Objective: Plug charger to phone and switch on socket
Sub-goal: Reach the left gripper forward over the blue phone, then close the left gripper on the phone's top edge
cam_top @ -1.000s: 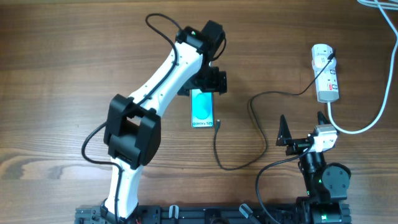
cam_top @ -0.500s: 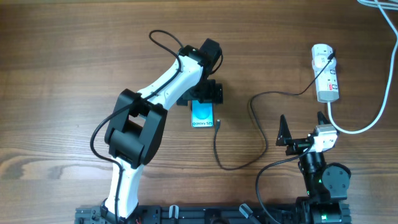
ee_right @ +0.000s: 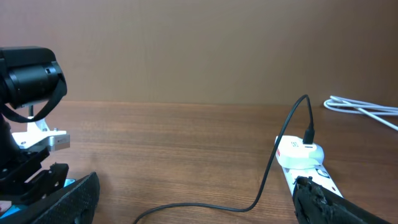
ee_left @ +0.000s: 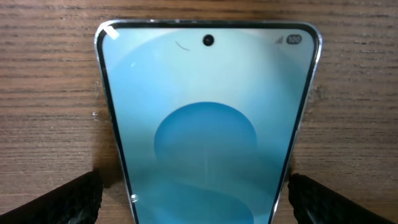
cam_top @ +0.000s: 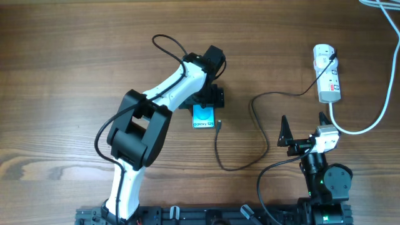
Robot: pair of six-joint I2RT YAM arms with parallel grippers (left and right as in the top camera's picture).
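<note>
The phone [cam_top: 204,117] lies flat on the table with its cyan screen up, and it fills the left wrist view [ee_left: 205,124]. My left gripper [cam_top: 207,100] is open low over the phone's far end, with a finger on each side and a gap at each edge [ee_left: 198,205]. The charger cable [cam_top: 255,109] runs from the socket [cam_top: 327,74] in a loop, and its plug tip [cam_top: 220,125] lies just right of the phone. My right gripper [cam_top: 304,132] is open and empty above the table, just on the near side of the socket [ee_right: 305,152].
A thick white cord [cam_top: 369,125] curves from the socket's near end to the right table edge and the far right corner. The charger cable [ee_right: 267,180] crosses the table beyond the right gripper's fingers [ee_right: 199,205]. The left arm [ee_right: 28,81] shows at the left of the right wrist view.
My left gripper has moved toward the front over the phone and now covers more of its far end. The right arm, cable and socket have not moved.
</note>
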